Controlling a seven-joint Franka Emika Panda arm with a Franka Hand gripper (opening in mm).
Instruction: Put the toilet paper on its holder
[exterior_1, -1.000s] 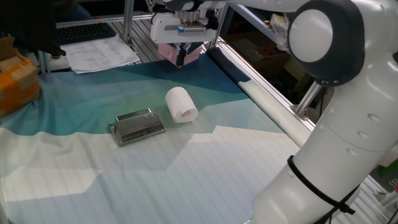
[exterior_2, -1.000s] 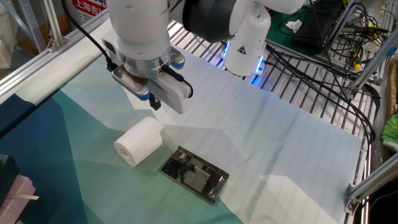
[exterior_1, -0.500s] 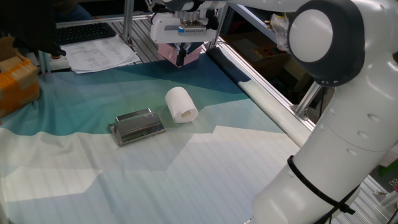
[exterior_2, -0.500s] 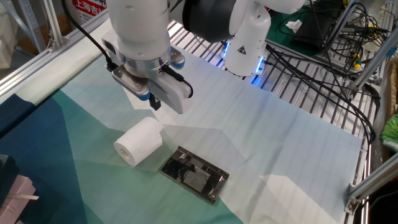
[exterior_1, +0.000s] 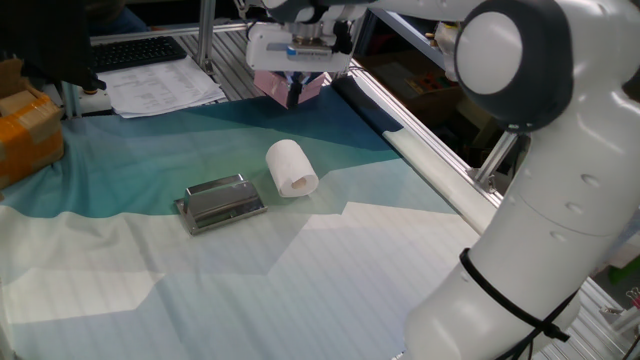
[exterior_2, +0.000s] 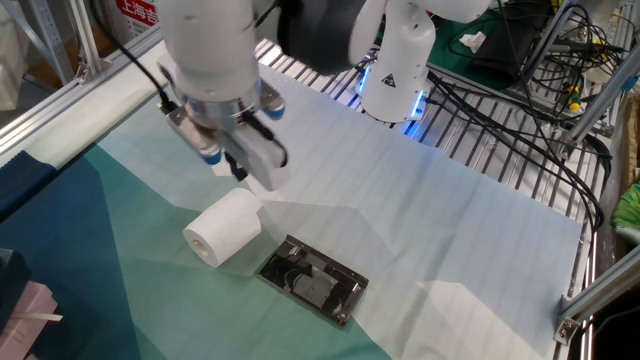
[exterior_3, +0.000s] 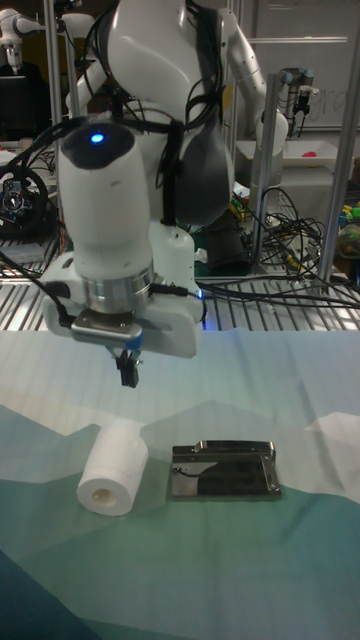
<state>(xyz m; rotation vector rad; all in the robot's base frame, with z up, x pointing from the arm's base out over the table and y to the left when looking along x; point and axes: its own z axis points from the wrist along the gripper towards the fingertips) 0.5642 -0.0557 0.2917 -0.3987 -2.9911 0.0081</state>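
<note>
The toilet paper (exterior_1: 291, 167) is a white roll lying on its side on the teal and white cloth, its hollow core showing (exterior_3: 113, 466) (exterior_2: 222, 227). Right beside it, apart by a small gap, the silver-grey metal holder (exterior_1: 221, 202) lies flat (exterior_3: 224, 470) (exterior_2: 312, 280). My gripper (exterior_3: 128, 372) hangs in the air above and a little behind the roll, touching nothing (exterior_1: 293, 93) (exterior_2: 238, 171). Its dark fingers are pressed together with nothing between them.
A pink box (exterior_1: 312, 88) sits behind the gripper. Papers (exterior_1: 160, 88), a keyboard (exterior_1: 135, 50) and an orange box (exterior_1: 25, 130) lie at the far left. An aluminium rail (exterior_1: 440, 150) borders the cloth. Cables (exterior_2: 520, 80) hang over the grating.
The gripper has shifted a little away from the roll, with the wrist turning. The roll and the holder have not moved.
</note>
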